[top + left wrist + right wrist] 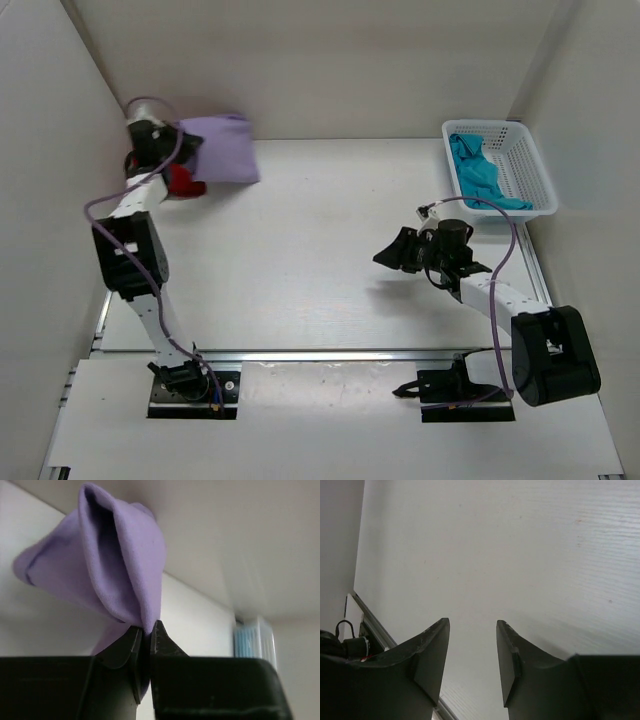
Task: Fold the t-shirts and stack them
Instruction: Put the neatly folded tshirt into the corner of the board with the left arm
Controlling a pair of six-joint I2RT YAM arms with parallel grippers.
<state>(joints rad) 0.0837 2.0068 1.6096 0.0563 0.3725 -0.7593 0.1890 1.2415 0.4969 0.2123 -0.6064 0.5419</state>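
Plain lavender t-shirt (pixel 120 565), bunched, clamped in left gripper (pixel 146 628), right gripper (pixel 472 630) spread apart, teal t-shirt (pixel 478 172) heaped in white basket (pixel 530 172)

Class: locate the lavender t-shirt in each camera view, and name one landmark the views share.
Top external: lavender t-shirt upper left, against the back wall.
Left wrist: t-shirt upper left, pinched in the jaws.
Right wrist: not in it.
Shared landmark: white basket, upper right from above, right edge in left wrist.
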